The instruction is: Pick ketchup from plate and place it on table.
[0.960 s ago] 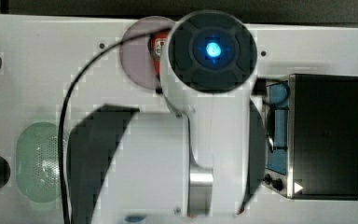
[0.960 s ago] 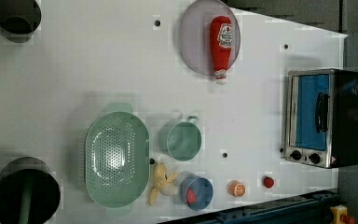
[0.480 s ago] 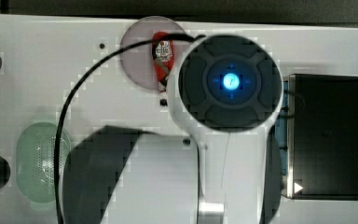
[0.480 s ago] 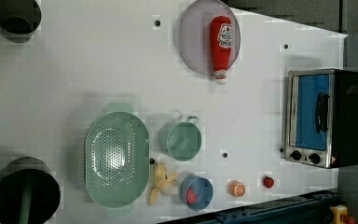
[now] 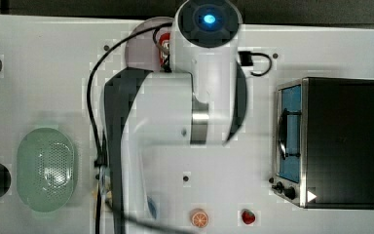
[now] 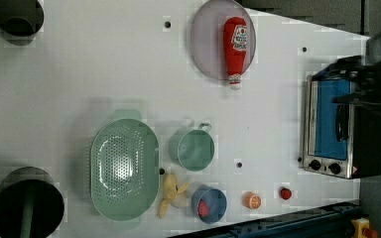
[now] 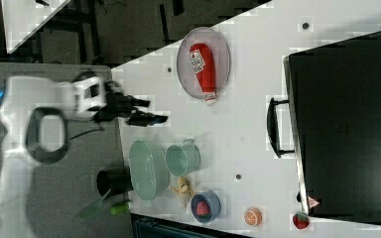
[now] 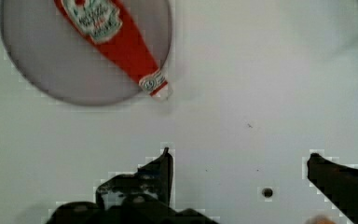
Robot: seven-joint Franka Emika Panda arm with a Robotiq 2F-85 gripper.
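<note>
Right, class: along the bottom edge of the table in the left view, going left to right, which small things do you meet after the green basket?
Yellow toy → blue bowl → orange slice → small red piece.

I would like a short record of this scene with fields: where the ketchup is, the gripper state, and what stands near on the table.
ketchup: lying flat on the plate, cap end over the rim; bottle
gripper: open, empty, above bare table beside the plate; gripper
toaster oven: at the left view's right
green basket: apart from the plate
task status: ketchup not yet grasped
</note>
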